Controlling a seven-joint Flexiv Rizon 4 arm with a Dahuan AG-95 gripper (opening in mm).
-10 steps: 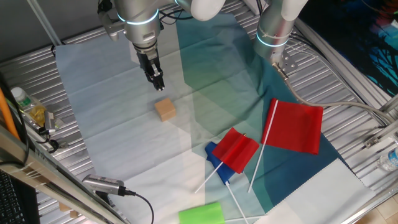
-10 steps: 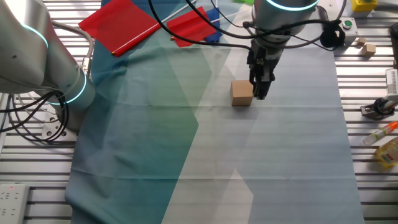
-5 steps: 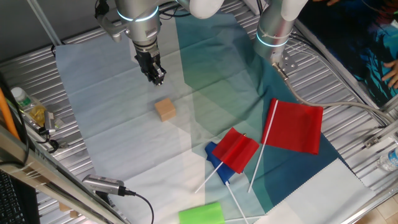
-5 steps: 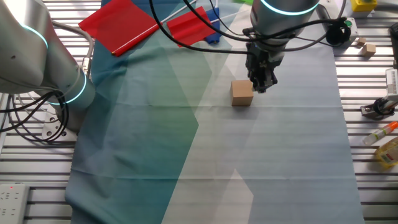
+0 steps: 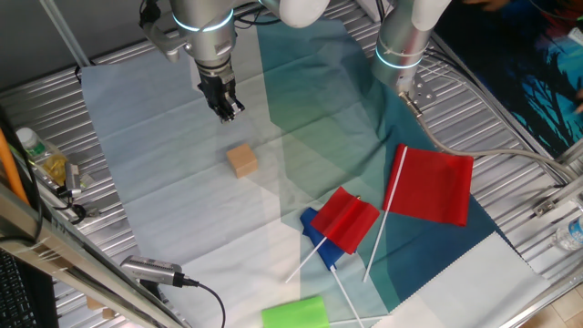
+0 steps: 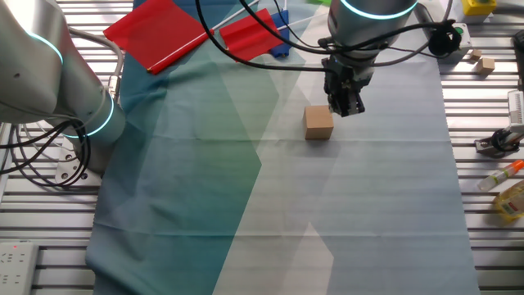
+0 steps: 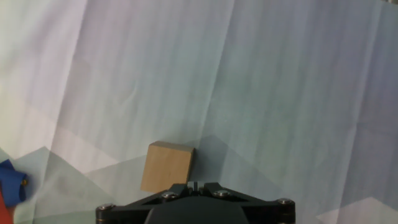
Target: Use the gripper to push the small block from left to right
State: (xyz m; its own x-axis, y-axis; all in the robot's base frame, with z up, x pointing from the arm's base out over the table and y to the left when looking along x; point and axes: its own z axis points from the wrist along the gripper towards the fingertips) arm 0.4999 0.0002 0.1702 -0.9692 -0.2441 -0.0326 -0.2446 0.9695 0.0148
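Observation:
The small block is a light-brown wooden cube lying on the pale cloth. It also shows in the other fixed view and in the hand view. My gripper is the black two-fingered tip under the arm with the cyan ring. It hangs above the cloth, raised and apart from the block, just beyond it. In the other fixed view the gripper is up and right of the block. Its jaws are shut together with nothing between them.
Two red flags lie right of the block, with a blue piece beneath one. A green flag lies at the front edge. A second silver arm stands at the back right. Bottles sit at the left.
The gripper has shut its jaws. The block has not moved.

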